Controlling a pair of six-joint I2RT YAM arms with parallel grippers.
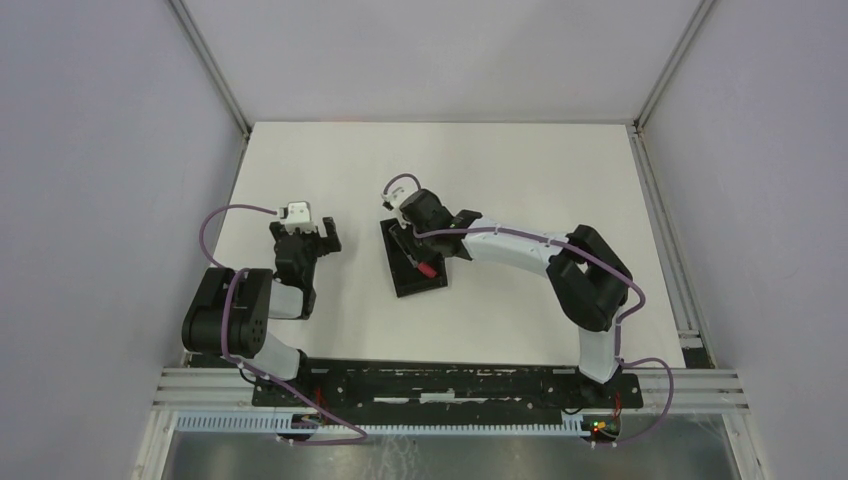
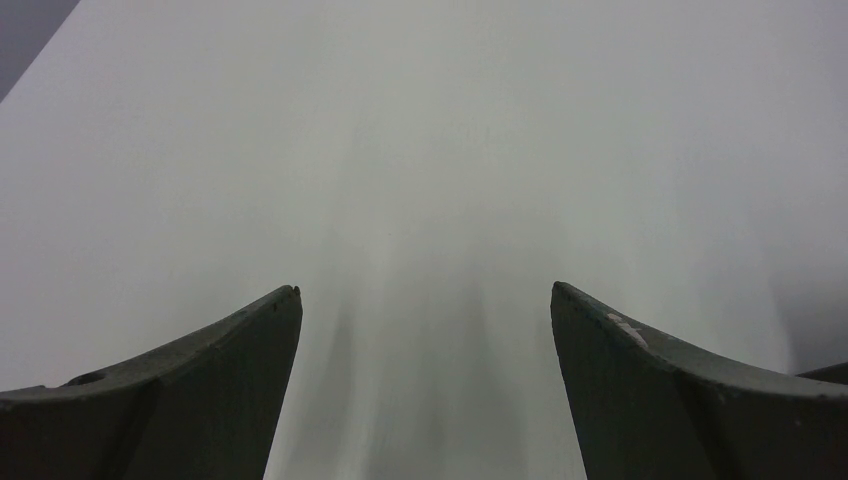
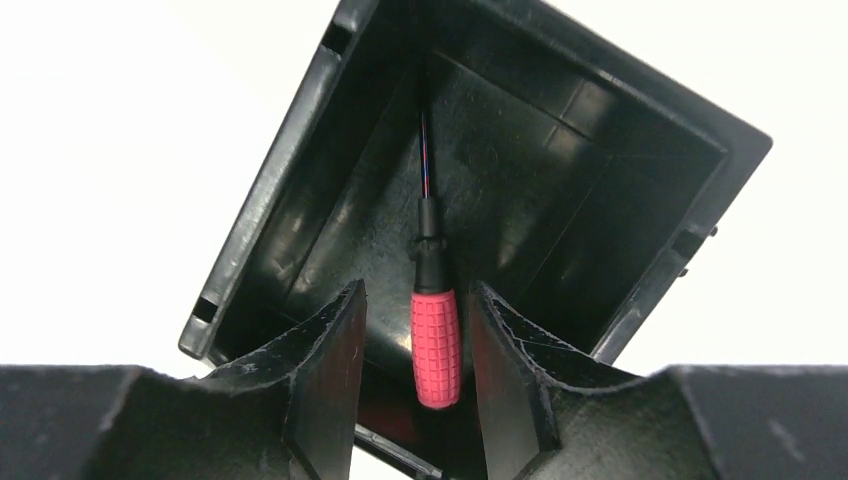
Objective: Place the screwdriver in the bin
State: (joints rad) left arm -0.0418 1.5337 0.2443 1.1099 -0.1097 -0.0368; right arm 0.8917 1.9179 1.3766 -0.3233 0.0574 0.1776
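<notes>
The screwdriver (image 3: 436,345), with a red gridded handle and a thin dark shaft, lies inside the black bin (image 3: 270,190), its shaft pointing toward the far corner. My right gripper (image 3: 418,287) hovers over the bin's middle, open. Its fingers (image 3: 330,350) flank the red handle with a gap on each side. From above, the red handle (image 1: 427,269) shows in the bin (image 1: 393,262) just below the right gripper (image 1: 408,240). My left gripper (image 1: 305,232) stands open to the left of the bin with nothing in it, and only bare table lies between its fingertips (image 2: 425,300).
The white table (image 1: 520,170) is framed by grey walls and metal rails. The right arm (image 1: 585,280) reaches across from the right toward the bin. The left arm (image 1: 235,310) is folded near the left edge.
</notes>
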